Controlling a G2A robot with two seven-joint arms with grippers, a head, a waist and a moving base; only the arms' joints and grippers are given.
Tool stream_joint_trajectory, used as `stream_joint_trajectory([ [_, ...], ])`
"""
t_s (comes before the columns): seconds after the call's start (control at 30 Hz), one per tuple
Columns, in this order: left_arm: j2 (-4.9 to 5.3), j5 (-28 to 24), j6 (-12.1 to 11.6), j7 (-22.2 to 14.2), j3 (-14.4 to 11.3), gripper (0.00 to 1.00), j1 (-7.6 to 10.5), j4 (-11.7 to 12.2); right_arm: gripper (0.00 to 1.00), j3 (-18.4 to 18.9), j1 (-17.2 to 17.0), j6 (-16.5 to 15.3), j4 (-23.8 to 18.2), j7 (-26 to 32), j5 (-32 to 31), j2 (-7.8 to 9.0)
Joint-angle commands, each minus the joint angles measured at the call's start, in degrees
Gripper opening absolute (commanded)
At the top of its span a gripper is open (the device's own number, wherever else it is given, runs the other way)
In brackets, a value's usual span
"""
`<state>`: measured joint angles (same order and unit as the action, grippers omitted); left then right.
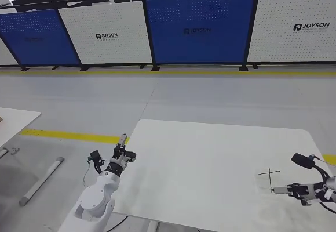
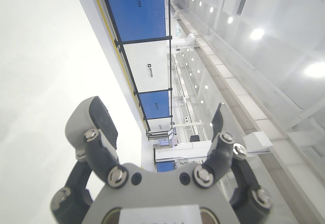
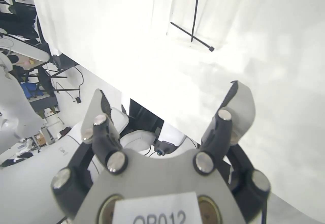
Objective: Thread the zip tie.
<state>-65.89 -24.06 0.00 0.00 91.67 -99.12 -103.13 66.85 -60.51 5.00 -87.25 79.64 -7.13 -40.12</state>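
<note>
A white rectangular tabletop (image 1: 214,174) with rounded corners stands on a grey floor (image 1: 214,95). A yellow floor stripe (image 1: 69,136) passes under its far corners. Blue and white perforated partition panels (image 1: 200,29) line the back. A smaller white side table (image 1: 14,119) stands apart, with a pale bar (image 1: 40,182) lying on the floor beside it.

Logo print (image 1: 106,36) on partition panels (image 1: 78,26); code label (image 3: 155,207) behind right claw (image 3: 167,89).

The table (image 1: 203,168) offers a broad open white surface between the left gripper (image 1: 121,142) at its left edge and the right gripper (image 1: 276,189) near its right side. Crossed black zip ties (image 1: 270,173) lie flat just ahead of the right gripper, a low obstacle with open room above.
</note>
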Motion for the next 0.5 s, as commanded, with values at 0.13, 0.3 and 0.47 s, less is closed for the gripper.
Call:
stream_joint_trajectory([
  [0.13,0.00,0.00,0.00,0.00,0.00,1.00,0.00,0.00,1.00,-0.03,0.01,-0.02,0.00,0.00,0.01,0.00],
  [0.3,0.00,0.00,0.00,0.00,0.00,1.00,0.00,0.00,1.00,0.87,1.48,3.38,4.01,-1.02,2.38,-0.21],
  [0.47,0.00,0.00,0.00,0.00,0.00,1.00,0.00,0.00,1.00,-1.49,4.84,8.40,6.89,0.00,2.80,-0.91],
])
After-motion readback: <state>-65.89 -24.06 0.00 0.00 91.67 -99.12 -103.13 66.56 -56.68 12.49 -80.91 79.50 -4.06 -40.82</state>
